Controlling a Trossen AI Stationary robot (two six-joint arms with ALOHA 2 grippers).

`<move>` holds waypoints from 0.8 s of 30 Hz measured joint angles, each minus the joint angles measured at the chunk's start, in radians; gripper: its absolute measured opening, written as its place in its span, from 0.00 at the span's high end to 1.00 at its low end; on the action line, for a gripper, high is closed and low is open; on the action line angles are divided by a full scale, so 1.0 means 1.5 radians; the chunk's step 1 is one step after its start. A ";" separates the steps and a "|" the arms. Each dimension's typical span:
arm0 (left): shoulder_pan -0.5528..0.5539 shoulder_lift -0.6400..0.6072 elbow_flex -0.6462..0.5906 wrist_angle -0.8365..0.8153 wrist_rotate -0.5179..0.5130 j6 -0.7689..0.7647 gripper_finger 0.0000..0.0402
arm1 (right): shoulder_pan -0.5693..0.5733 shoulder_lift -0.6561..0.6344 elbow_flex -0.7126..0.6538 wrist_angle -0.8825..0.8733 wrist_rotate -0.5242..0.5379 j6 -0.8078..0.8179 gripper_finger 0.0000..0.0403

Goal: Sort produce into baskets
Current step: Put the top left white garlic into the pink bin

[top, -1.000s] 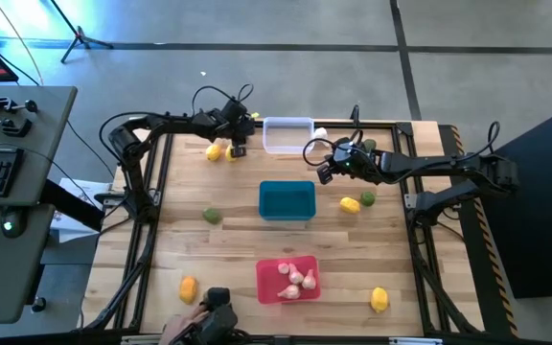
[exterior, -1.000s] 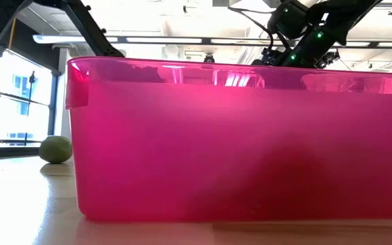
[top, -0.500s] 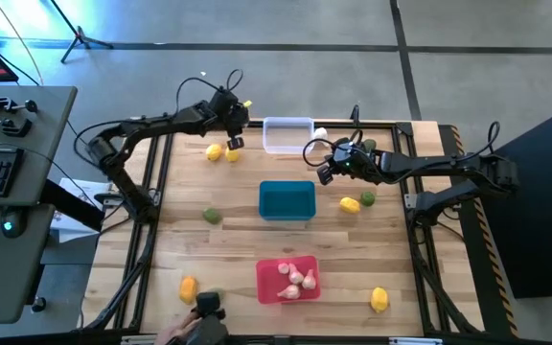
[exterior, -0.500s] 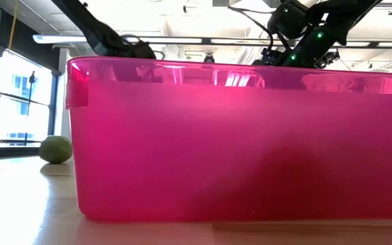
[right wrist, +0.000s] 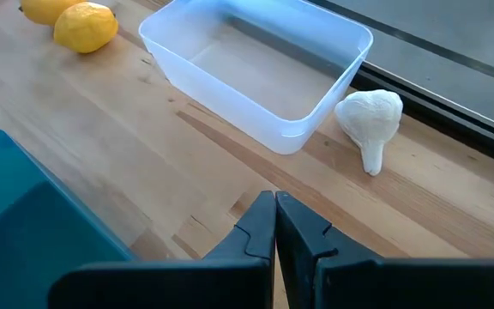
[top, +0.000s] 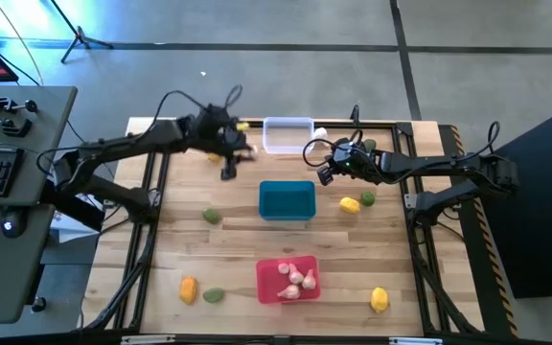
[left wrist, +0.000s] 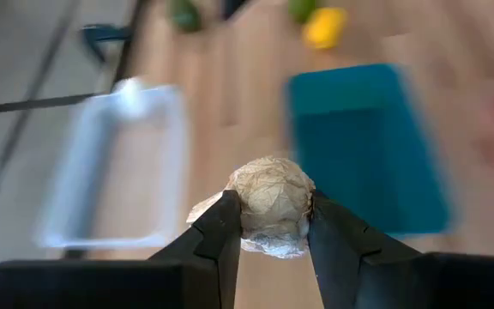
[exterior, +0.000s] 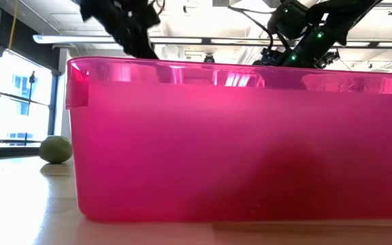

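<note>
1. My left gripper (left wrist: 268, 236) is pinching a whitish, papery garlic-like bulb (left wrist: 270, 202) between both fingers; in the high view that gripper (top: 230, 165) is raised over the far left part of the wooden table (top: 238, 244), to the left of the clear tub and the teal tub
2. My right gripper (right wrist: 275, 225) has its fingers pressed together on nothing; in the high view it (top: 324, 174) hangs just off the right far corner of the teal tub, and the right arm reaches in from the table's right edge
3. The clear translucent rectangular tub (top: 287, 135) sits at the far edge of the table with nothing in it; a white garlic-like bulb (right wrist: 370, 120) lies on the wood just beside its corner, and two yellow lemon-like fruits (right wrist: 74, 21) lie near its other end
4. The teal-blue rectangular tub (top: 287, 200) stands at the table's centre; the red rectangular tub (top: 287, 280) stands near the front edge and holds several whitish-pink bulbs (top: 295, 275)
5. Loose on the table: a yellow fruit (top: 350, 204) and a dark green lump (top: 367, 197) right of the teal tub; a green lump (top: 212, 217) left of it; an orange fruit (top: 188, 288) and a green lump (top: 215, 295) front left; a yellow fruit (top: 379, 300) front right
</note>
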 joint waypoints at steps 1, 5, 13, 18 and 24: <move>-0.028 -0.005 0.000 -0.007 -0.001 -0.018 0.76 | 0.000 0.000 0.000 0.000 0.000 0.001 1.00; -0.151 -0.008 0.000 -0.016 -0.044 -0.109 0.76 | 0.000 0.000 0.000 0.000 -0.007 0.000 1.00; -0.373 0.039 0.001 0.029 -0.202 -0.361 0.76 | 0.000 0.000 0.000 -0.006 -0.049 -0.002 1.00; -0.470 0.119 0.073 0.022 -0.265 -0.492 0.76 | 0.000 0.000 0.000 -0.011 -0.066 -0.037 1.00; -0.536 0.257 0.250 -0.071 -0.265 -0.500 0.76 | 0.000 0.000 0.000 -0.020 -0.069 -0.041 1.00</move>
